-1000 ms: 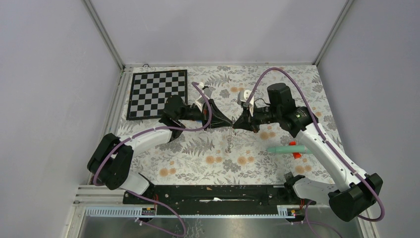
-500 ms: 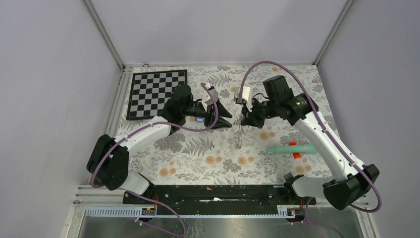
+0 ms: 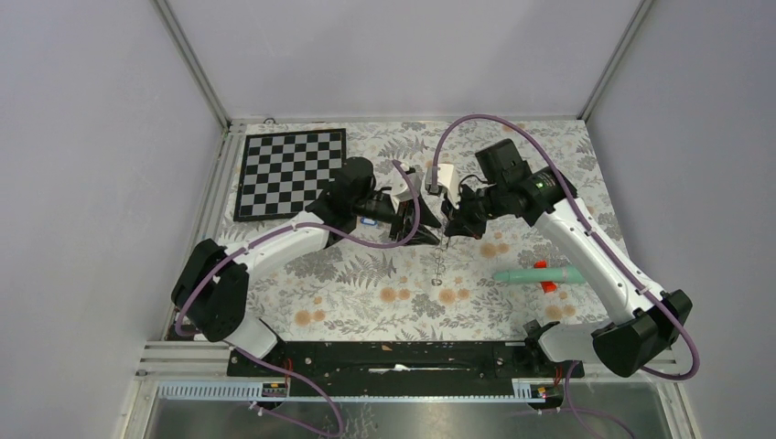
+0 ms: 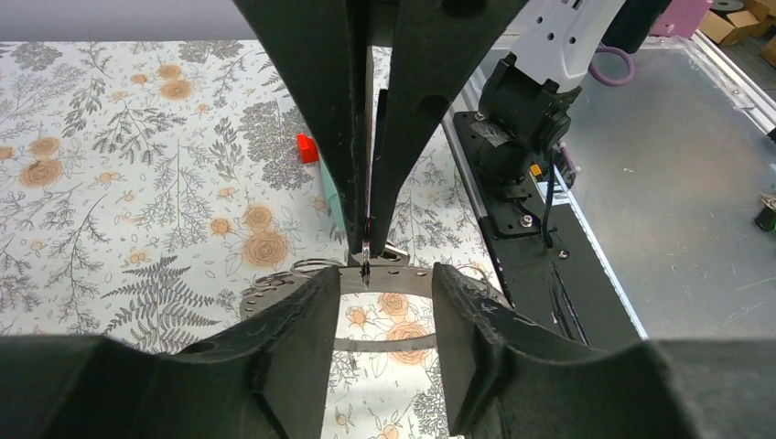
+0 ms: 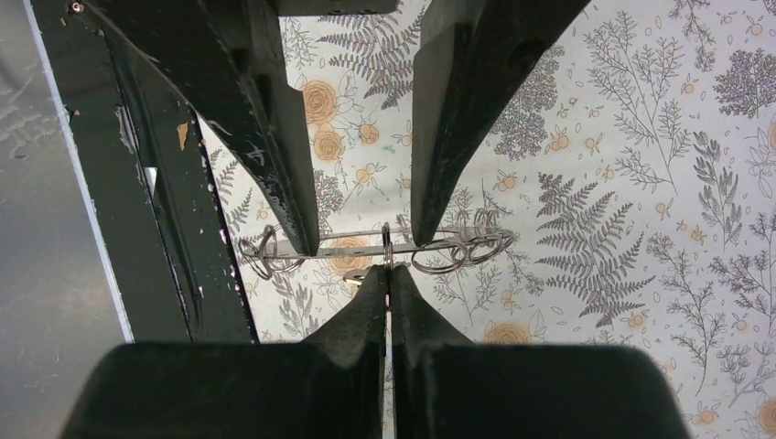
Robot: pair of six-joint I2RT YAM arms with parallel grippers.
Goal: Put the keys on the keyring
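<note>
The keyring (image 3: 441, 259), a flat silver hoop with small wire rings on it, hangs edge-on from my right gripper (image 3: 449, 225), which is shut on one of these rings. In the right wrist view the fingertips (image 5: 388, 273) pinch a small wire ring on the band (image 5: 348, 247). My left gripper (image 3: 429, 236) is open, one finger on each side of the pinched ring, the tips close to the band (image 4: 386, 274). The blue-tagged key (image 3: 368, 220) lies on the cloth under the left arm. The black-tagged key is not in view.
A chequered board (image 3: 291, 172) lies at the back left. A teal stick (image 3: 540, 273) with a red piece (image 3: 547, 286) lies on the right, below the right arm. The black arm rail (image 3: 393, 357) runs along the near edge.
My right gripper carried the hanging hoop a little right and back. My left gripper opened at the hoop.
</note>
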